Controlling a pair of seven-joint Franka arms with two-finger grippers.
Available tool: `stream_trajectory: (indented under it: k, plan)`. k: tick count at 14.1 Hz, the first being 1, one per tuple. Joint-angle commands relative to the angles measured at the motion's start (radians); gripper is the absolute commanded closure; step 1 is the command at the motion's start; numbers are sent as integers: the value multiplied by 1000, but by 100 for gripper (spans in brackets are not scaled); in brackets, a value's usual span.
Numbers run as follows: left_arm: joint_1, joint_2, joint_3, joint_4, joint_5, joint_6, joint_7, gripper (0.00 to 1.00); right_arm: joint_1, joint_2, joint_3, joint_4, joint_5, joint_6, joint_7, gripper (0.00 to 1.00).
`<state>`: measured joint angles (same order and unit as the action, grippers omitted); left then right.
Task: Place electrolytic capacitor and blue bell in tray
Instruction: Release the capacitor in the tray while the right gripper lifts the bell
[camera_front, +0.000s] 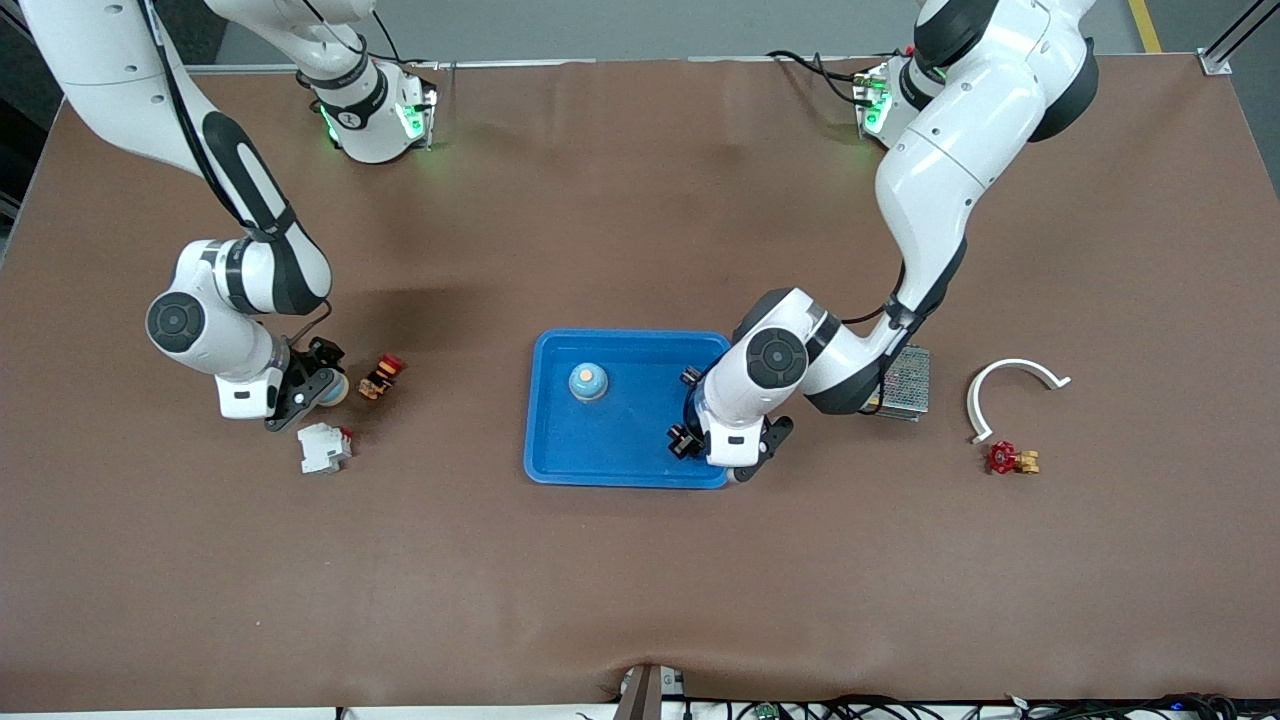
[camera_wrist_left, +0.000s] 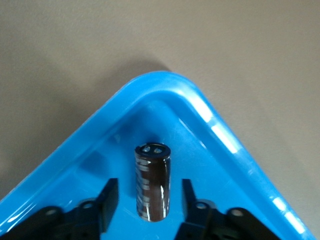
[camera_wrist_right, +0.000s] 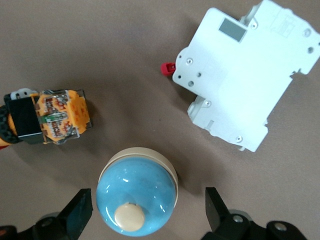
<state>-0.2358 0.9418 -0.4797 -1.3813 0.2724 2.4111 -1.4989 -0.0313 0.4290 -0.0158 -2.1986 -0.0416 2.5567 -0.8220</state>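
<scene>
- The tray (camera_front: 560, 450) sits mid-frame in the front view, with one blue bell (camera_front: 588, 381) already standing in it
- The left gripper (camera_front: 733, 458) is low over the tray's lower corner at the left arm's end, fingers spread; the electrolytic capacitor (camera_wrist_left: 152, 182) lies on its side between them, touched by neither
- The right gripper (camera_wrist_right: 147, 207) is open astride a second bell (camera_wrist_right: 137, 195) on the table, so we judge closing comes next
- A white breaker (camera_wrist_right: 245, 75) and an orange switch (camera_wrist_right: 50, 117) lie near that bell, clear of it

A brown mat (camera_front: 600, 580) covers the table, with grey floor (camera_front: 640, 25) and cables (camera_front: 900, 705) at its edges.
</scene>
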Motion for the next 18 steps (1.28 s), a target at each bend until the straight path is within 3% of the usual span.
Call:
stream_trajectory:
  k: [1, 5, 11, 14, 18]
  plan:
    - [6, -49, 10, 10, -2, -12, -7, 0, -16, -4, 13, -20, -15, 22, -14, 0]
    - [61, -150, -5, 13, -4, -176, 40, 0, -16, -1, 13, -26, -15, 31, -14, 0]
    - [144, -333, 0, 8, -10, -384, 296, 0, -13, -1, 13, -26, -14, 30, -13, 0]
    - [199, -406, 1, 5, -10, -475, 429, 0, -12, -1, 14, -26, -14, 28, -6, 27]
    - [256, -469, 0, 7, -10, -512, 469, 0, -10, -1, 14, -20, -14, 23, -3, 61]
